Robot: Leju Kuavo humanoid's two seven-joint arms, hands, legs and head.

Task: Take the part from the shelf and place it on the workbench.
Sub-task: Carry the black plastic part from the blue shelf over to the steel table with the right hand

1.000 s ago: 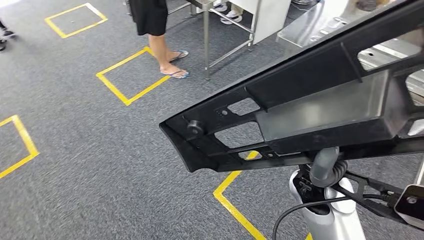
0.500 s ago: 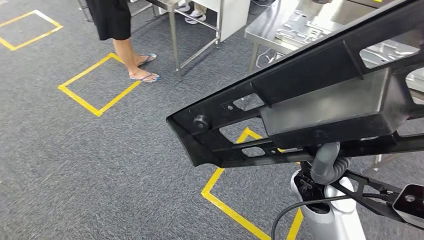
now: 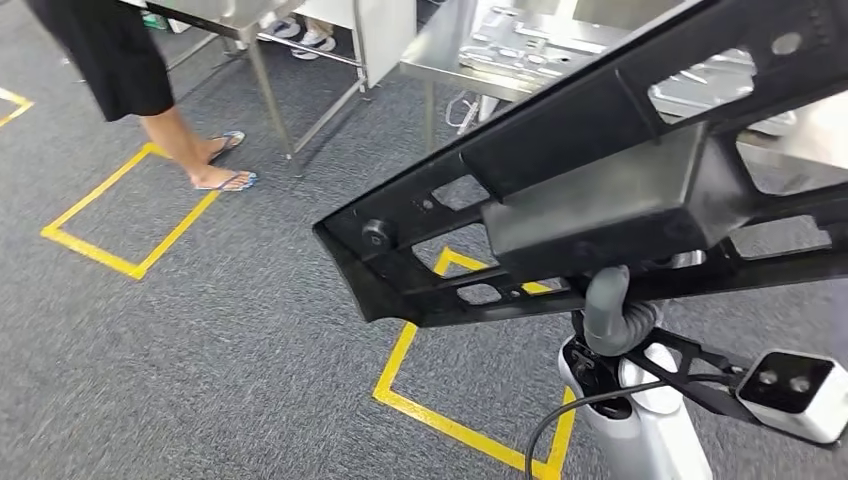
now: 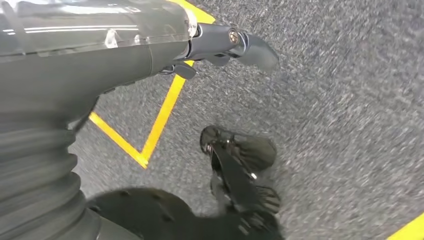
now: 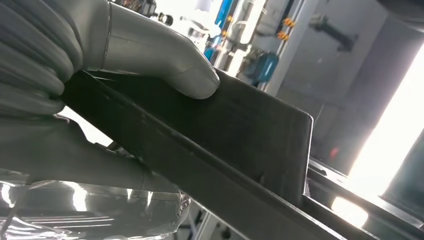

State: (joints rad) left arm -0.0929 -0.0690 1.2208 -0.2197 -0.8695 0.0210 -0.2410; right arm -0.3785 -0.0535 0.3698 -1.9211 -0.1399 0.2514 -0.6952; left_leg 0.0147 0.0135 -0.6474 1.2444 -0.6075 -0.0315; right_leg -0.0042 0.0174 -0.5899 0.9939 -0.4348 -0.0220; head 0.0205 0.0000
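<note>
Black plastic makes up the part [image 3: 600, 200], a long frame with cut-out windows and a box-shaped block in the middle. It crosses the head view at a slant, from its low pointed end over the carpet [image 3: 200, 350] up toward the top right corner. It is carried in the air, above the floor, and touches no table.

The right hand [image 5: 100, 75] grips the part: in the right wrist view the grey thumb presses on the flat black face of the block, and the rest of the hand is closed under its edge. In the head view the grey ribbed thumb comes up just under the block.

The left hand [image 4: 230, 42] hangs over the carpet and holds nothing. Its fingers are spread open.

Yellow tape [image 3: 440, 420] marks squares on the carpet. A steel workbench [image 3: 450, 60] stands behind the part, with metal pieces lying on it. A person [image 3: 130, 70] in dark shorts and sandals stands near another table leg, at the left.
</note>
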